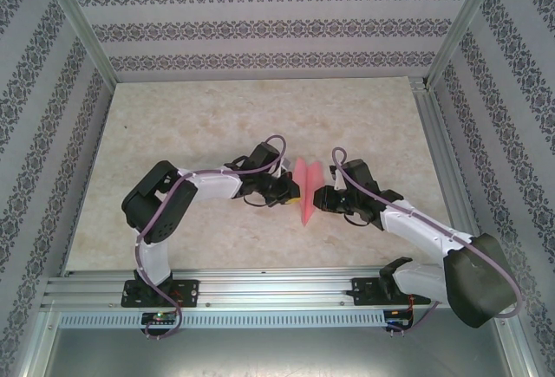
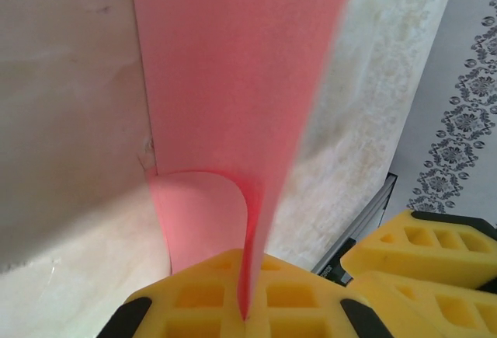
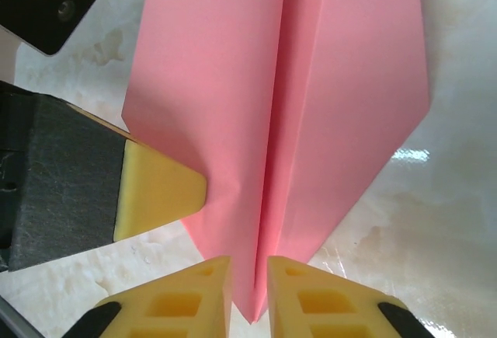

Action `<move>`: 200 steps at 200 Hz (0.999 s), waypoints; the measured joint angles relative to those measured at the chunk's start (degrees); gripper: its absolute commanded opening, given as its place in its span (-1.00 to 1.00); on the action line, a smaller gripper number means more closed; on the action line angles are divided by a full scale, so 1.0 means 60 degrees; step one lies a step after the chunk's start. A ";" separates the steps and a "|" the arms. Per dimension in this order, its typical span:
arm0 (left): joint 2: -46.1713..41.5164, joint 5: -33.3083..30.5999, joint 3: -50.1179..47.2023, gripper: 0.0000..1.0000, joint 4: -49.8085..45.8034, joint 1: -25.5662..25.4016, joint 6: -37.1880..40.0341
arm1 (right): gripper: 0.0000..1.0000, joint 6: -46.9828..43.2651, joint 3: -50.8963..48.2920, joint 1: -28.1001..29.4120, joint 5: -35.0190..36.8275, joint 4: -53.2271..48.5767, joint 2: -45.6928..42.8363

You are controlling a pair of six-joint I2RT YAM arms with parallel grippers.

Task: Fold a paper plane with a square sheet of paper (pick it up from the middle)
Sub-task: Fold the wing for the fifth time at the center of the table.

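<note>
1. The paper plane, a pink-red paper dart folded to a narrow point with a lengthwise centre crease, sits over the middle of the tabletop, slightly toward the near edge. Its point faces the near edge and its wide end faces the far edge.
2. In the right wrist view the paper plane shows two flat panels meeting at the centre crease. In the left wrist view the paper plane is seen edge-on, with one layer curling out low on the left.
3. The left gripper lies just beside the plane on its left side. Its yellow fingers are clenched on a layer of the paper, with no gap between them. One of these fingers touches the plane's left edge.
4. The right gripper lies just beside the plane on its right side. Its yellow fingers stand a narrow gap apart, with nothing in that gap. Whether they touch the paper cannot be determined.
5. The tabletop is beige with a marbled finish. Patterned walls enclose it on the left, far and right sides.
</note>
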 measured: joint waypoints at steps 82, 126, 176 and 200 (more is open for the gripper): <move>0.0175 0.0018 0.0918 -0.98 -0.0433 -0.0131 0.0583 | -0.51 0.0368 0.0710 -0.1209 -0.0066 0.0040 0.2189; 0.0415 0.0015 0.1169 -0.98 -0.0678 -0.0193 0.0692 | -0.36 0.0219 0.1712 -0.1381 -0.0270 0.0160 0.3417; 0.0415 -0.0015 0.1239 -0.99 -0.0856 -0.0255 0.0838 | -0.28 0.0051 0.2342 -0.1381 -0.0277 -0.0124 0.3894; 0.0390 -0.0029 0.1239 -0.99 -0.0903 -0.0255 0.0838 | -0.25 0.0004 0.2492 -0.1373 -0.0277 -0.0452 0.3960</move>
